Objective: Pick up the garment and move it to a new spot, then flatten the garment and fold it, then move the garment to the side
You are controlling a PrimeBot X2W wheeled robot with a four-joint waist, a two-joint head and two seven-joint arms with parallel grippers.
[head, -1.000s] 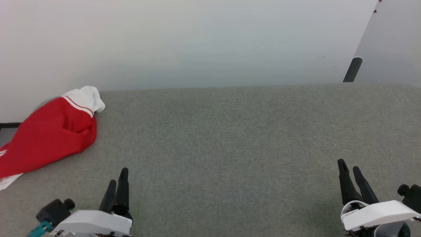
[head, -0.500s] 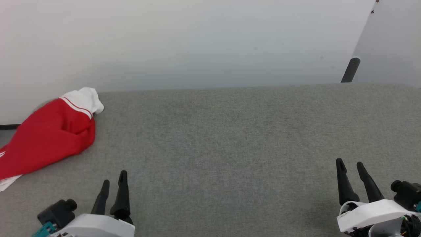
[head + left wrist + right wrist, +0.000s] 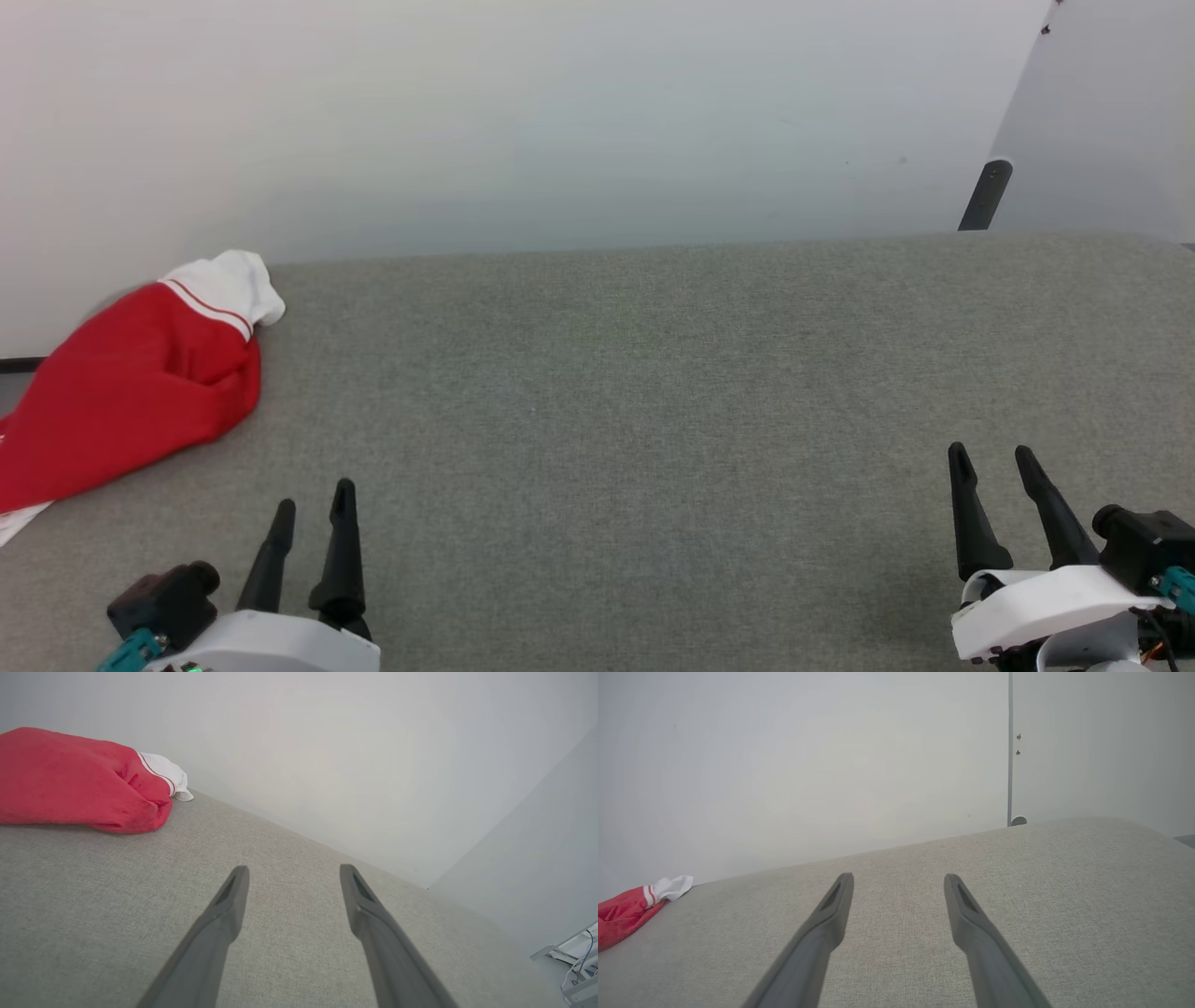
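Your left gripper (image 3: 315, 495) sits at 7 o'clock, fingers apart and empty; the right gripper (image 3: 991, 452), at 4 o'clock, likewise. The garment (image 3: 131, 392) lies bunched at 9 o'clock.

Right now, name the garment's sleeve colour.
Sleeve: white, thin red stripes; clearest in left wrist view.

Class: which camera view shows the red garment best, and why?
Left wrist view: the garment is largest, folds and white sleeve clear. Head view shows it smaller; right wrist view, a small distant end.
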